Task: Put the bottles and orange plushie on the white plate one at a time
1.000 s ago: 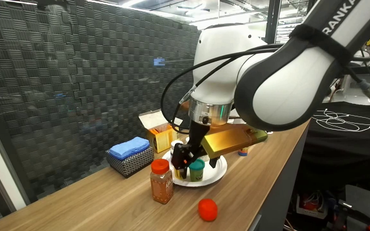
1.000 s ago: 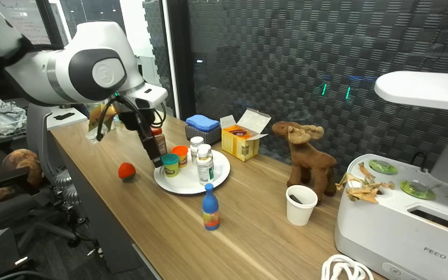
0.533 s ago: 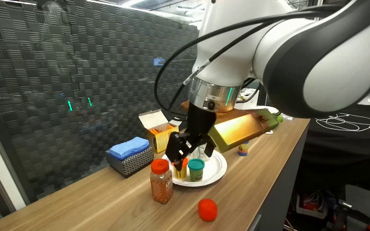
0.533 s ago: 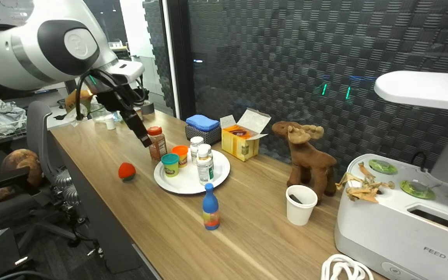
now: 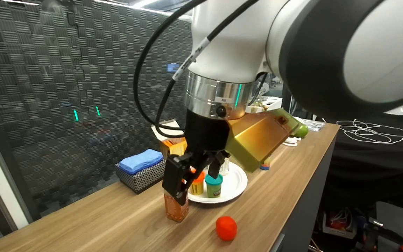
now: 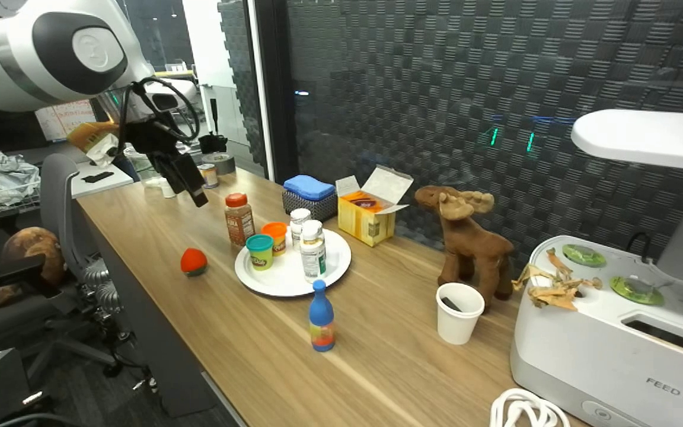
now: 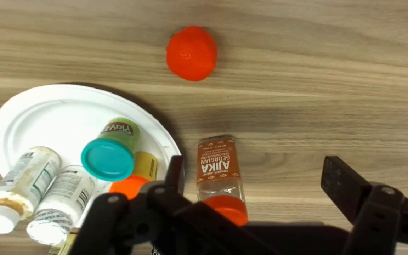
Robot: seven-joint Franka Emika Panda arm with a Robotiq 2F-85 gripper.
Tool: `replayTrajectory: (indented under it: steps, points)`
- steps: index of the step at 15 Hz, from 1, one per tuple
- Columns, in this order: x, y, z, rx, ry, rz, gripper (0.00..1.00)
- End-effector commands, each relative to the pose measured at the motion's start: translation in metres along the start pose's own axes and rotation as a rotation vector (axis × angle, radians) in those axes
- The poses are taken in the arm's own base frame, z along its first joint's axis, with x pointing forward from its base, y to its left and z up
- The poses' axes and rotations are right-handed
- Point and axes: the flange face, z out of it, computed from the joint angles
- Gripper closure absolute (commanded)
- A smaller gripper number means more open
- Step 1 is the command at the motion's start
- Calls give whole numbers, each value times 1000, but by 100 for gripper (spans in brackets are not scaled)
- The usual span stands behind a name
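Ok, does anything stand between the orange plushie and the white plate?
Nothing visible stands between the orange plushie and the rim of the white plate. Just inside that rim, on the side facing the plushie, the teal-lidded tub stands, so going over or around it may help.

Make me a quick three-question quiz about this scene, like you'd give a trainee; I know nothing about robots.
1. How many white-capped bottles stand on the white plate?
2. Yes or no: is the gripper holding the red-capped jar?
3. Which sits off the plate: A) teal-lidded tub, B) red-orange plushie, C) orange-lidded tub?

Key: 1, two. 2, no; its jaws stand open. 3, B.
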Motion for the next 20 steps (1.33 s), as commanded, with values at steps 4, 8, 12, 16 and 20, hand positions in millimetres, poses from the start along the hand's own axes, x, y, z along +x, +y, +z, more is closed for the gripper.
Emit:
replayTrajectory:
  steps: [4,8,12,16,20]
  points:
    - [56,21,15,-34,-19,-164,0]
    - [75,34,36,15,-72,-230,0]
    - [86,39,46,47,-107,-269,0]
    - [88,31,45,55,-138,-301,0]
    - [86,21,46,58,-155,-319,1]
